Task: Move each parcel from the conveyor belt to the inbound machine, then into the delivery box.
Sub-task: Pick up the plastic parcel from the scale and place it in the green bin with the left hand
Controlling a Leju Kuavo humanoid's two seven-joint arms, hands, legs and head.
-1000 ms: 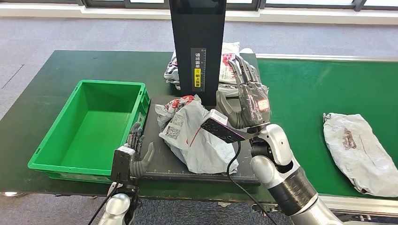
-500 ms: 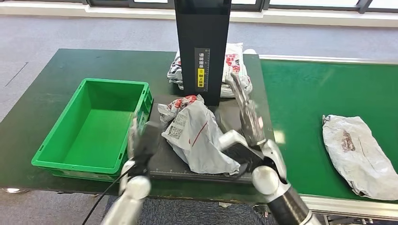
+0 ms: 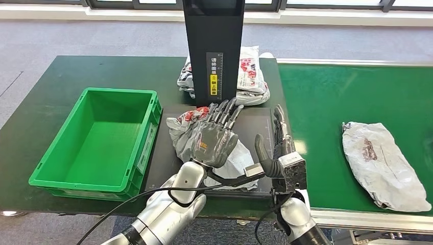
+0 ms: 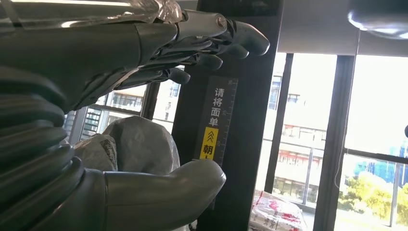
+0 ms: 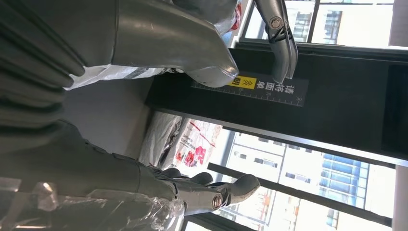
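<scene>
Green table (image 3: 61,92) with black machine (image 3: 213,48) at centre, green box (image 3: 97,138) left, belt (image 3: 332,97) right. Grey parcel (image 3: 178,133) on the machine's platform, near side. Left hand (image 3: 217,140) over that parcel, fingers spread, gripping nothing. Right hand (image 3: 280,145) just right of it, edge-on, fingers straight and apart, empty. Second parcel (image 3: 380,163) on the belt, far right; more parcels (image 3: 250,71) behind the machine.

The left arm reaches forward from the near left, its left hand (image 3: 214,140) held palm-down with fingers spread and extended toward the far side, holding nothing. The right arm rises just right of it, the right hand (image 3: 278,148) edge-on, fingers straight and apart, thumb out, empty.
</scene>
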